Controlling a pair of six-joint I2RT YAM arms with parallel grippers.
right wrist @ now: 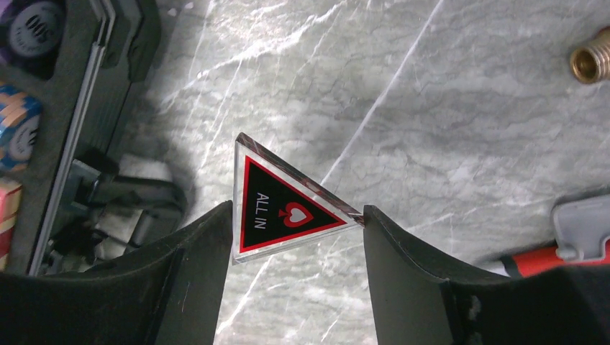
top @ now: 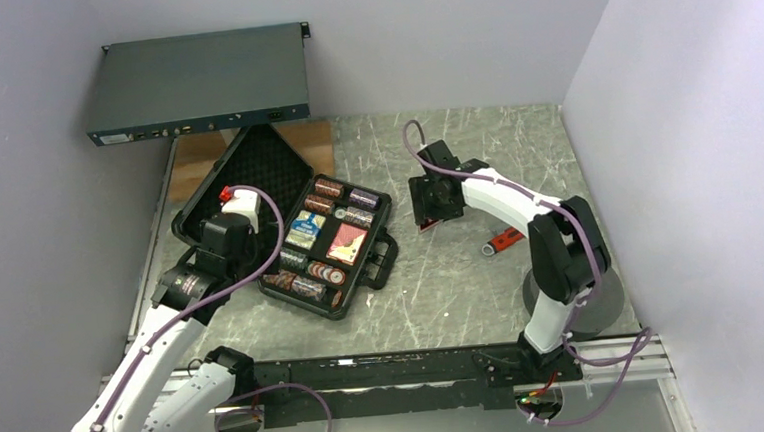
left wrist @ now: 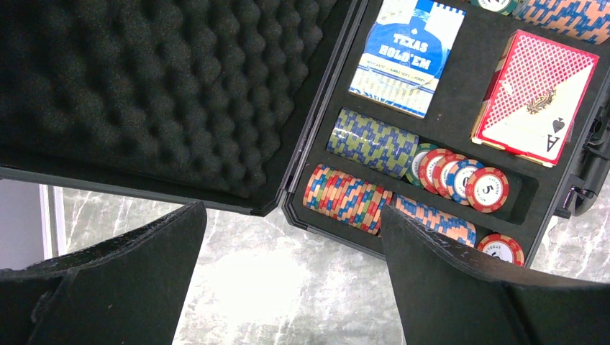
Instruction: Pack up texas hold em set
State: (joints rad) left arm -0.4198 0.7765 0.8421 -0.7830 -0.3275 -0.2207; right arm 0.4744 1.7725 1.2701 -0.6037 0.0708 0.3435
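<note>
right hand (right wrist: 296,215): pinches ALL IN triangle (right wrist: 280,208) by one edge and one corner, above desk (right wrist: 446,115) beside open case (top: 260,163) | left hand (left wrist: 293,212): spread wide, empty, over case's near corner | risk: may pivot on that corner grip, slip, land outside case

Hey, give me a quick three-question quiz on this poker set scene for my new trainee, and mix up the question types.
1. True or false: the black case lies open.
2. What do the right jaws grip? A) a red card box B) the triangular ALL IN marker C) the wrench
3. Fill in: the left jaws stand ___, holding nothing.
Key: 1 true; 2 B; 3 open.
</note>
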